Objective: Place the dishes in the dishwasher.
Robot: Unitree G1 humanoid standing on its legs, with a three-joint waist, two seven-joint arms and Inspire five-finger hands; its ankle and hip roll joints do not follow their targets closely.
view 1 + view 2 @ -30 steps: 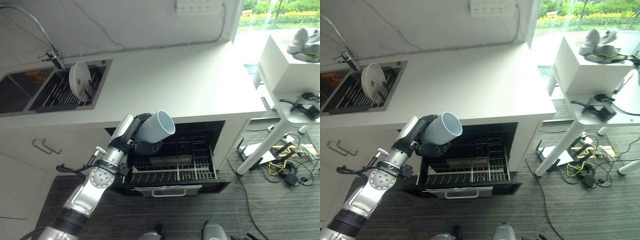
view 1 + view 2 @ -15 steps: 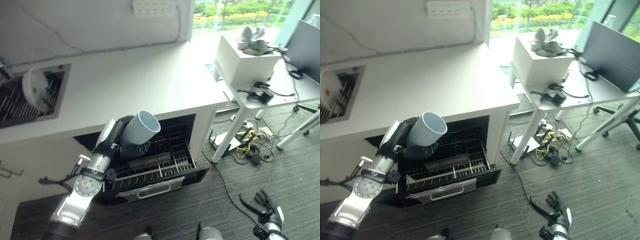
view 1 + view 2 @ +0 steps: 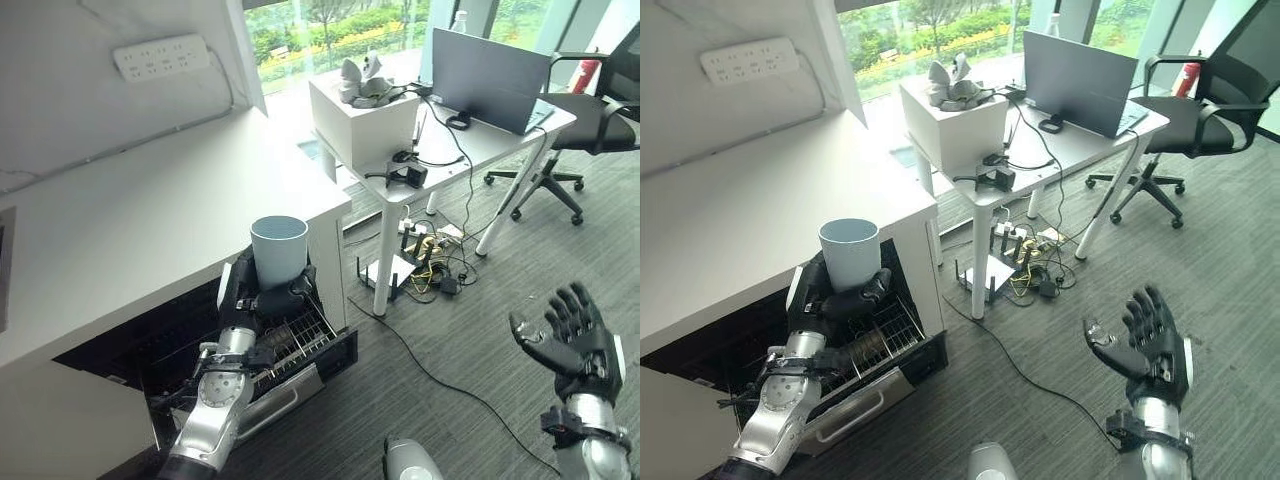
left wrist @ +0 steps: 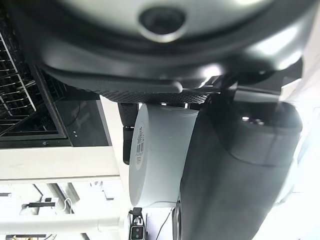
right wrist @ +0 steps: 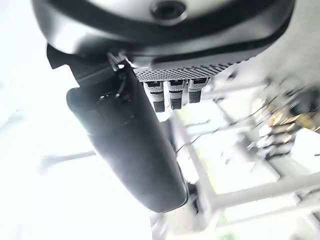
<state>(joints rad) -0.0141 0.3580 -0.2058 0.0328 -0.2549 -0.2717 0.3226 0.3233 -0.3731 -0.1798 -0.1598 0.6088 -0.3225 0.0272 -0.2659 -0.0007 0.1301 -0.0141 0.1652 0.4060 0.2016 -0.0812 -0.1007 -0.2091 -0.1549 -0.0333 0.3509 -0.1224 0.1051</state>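
Left hand (image 3: 268, 300) curled round pale blue-white plastic cup (image 3: 278, 250), upright, mouth at 12 o'clock, held directly above black wire dishwasher rack (image 3: 300, 335); rack lies at 6 o'clock of cup. Right hand (image 3: 566, 340) spread, empty, far off at 3 o'clock over grey carpet floor (image 3: 450, 330). White countertop (image 3: 130, 240) behind.

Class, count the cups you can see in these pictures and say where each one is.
1. The cup is upright in the left hand, above the open dishwasher rack. The rack's back is dark, so more could be hidden there.
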